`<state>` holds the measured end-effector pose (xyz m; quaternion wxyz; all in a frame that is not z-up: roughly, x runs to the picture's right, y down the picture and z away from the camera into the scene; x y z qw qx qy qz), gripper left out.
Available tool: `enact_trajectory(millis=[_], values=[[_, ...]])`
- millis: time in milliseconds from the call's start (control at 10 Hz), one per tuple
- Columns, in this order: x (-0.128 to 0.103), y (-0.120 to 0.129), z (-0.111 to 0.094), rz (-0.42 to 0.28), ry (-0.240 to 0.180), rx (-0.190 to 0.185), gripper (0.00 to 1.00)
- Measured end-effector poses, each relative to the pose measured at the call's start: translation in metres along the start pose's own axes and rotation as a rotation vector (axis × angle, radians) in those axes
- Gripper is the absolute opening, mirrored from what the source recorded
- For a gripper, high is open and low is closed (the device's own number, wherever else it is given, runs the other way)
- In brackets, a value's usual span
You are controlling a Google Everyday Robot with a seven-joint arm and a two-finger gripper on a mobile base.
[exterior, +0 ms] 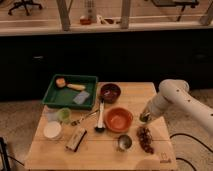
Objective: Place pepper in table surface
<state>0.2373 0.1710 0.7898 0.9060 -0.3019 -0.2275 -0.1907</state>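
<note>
My gripper (144, 118) is at the end of the white arm (172, 97), low over the right side of the pale wooden table surface (100, 156), just right of the orange bowl (119, 119). It is half open at the pepper (144, 119), a small dull-green lump at its tip, close above the planks. I cannot tell whether the pepper touches the wood. The dark-red grape cluster (145, 139) lies just in front of the gripper.
A green tray (55, 98) with food items stands at the back left. A dark bowl (110, 92), a pale-green cup (63, 115), a white cup (52, 130), a ladle (100, 119), a metal cup (124, 143) and a snack packet (76, 139) are on the table.
</note>
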Motion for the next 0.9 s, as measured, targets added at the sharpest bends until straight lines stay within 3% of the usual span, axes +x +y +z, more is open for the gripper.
enact_trajectory(millis=[200,900], values=[[0.005,-0.001,-0.002,0.011,0.006,0.003,0.79],[0.021,0.001,-0.01,0.036,0.02,-0.002,0.8]])
